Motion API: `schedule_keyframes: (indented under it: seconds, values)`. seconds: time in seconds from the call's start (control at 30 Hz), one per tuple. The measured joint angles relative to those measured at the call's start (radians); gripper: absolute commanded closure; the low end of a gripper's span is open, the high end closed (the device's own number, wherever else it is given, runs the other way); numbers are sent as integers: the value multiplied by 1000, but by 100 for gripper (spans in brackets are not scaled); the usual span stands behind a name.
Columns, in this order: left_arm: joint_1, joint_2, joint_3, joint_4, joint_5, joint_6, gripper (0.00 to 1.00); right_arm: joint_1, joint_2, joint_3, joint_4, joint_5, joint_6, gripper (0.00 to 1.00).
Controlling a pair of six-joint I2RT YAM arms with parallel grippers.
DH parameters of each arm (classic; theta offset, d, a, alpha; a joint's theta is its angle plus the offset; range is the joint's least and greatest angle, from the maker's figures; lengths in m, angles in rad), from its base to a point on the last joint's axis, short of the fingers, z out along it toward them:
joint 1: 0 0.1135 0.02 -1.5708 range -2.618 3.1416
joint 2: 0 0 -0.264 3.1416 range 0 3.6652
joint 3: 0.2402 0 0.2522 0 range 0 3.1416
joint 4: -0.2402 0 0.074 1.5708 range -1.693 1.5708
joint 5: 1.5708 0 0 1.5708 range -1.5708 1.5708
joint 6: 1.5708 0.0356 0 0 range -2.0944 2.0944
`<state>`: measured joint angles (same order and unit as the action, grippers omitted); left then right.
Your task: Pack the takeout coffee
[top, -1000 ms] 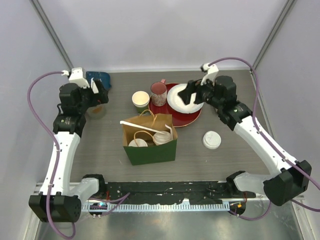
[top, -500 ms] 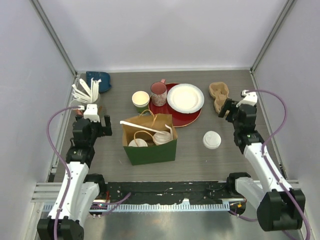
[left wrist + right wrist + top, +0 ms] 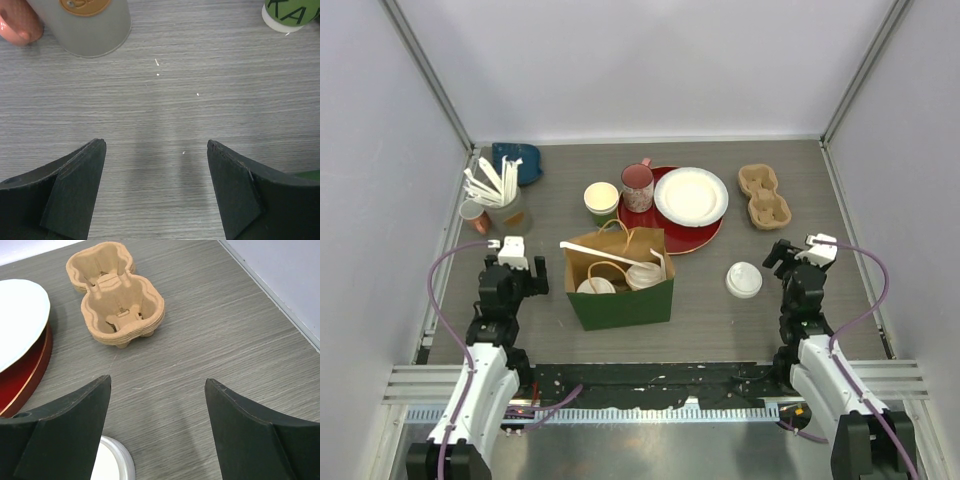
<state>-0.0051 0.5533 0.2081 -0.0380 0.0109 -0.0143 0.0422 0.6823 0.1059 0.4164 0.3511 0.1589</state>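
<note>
Low over the table [image 3: 705,300], near its front edge, left pincer [image 3: 155,150] and right pincer [image 3: 157,385] are each spread wide, empty. White lid [image 3: 743,279] lies near the right pincer; green cup [image 3: 601,199] stands behind green bag [image 3: 620,305], which holds two lidded cups [image 3: 643,275].

A lab test booth: white panel walls [image 3: 650,60], aluminium frame posts [image 3: 428,75].

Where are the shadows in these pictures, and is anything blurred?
Top external: soft, even light, no hard shadows. Left wrist: sharp wood grain, a dim shadow on the table between the fingers. Right wrist: cup carrier crisp.
</note>
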Motion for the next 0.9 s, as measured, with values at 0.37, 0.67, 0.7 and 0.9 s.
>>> schedule_keyframes:
  seconds: [0.37, 0.67, 0.7, 0.9]
  values:
    - [0, 60, -34, 56, -45, -9, 12, 0, 96, -52, 158, 5, -9, 20]
    - [0, 74, -34, 98, -48, -15, 11, 0, 96, -56, 190, 6, -9, 20]
    - [0, 76, -34, 101, -48, -16, 11, 0, 94, -56, 191, 6, -9, 20]
    - [0, 82, -34, 102, -49, -28, 9, 0, 85, -56, 201, 6, -10, 20]
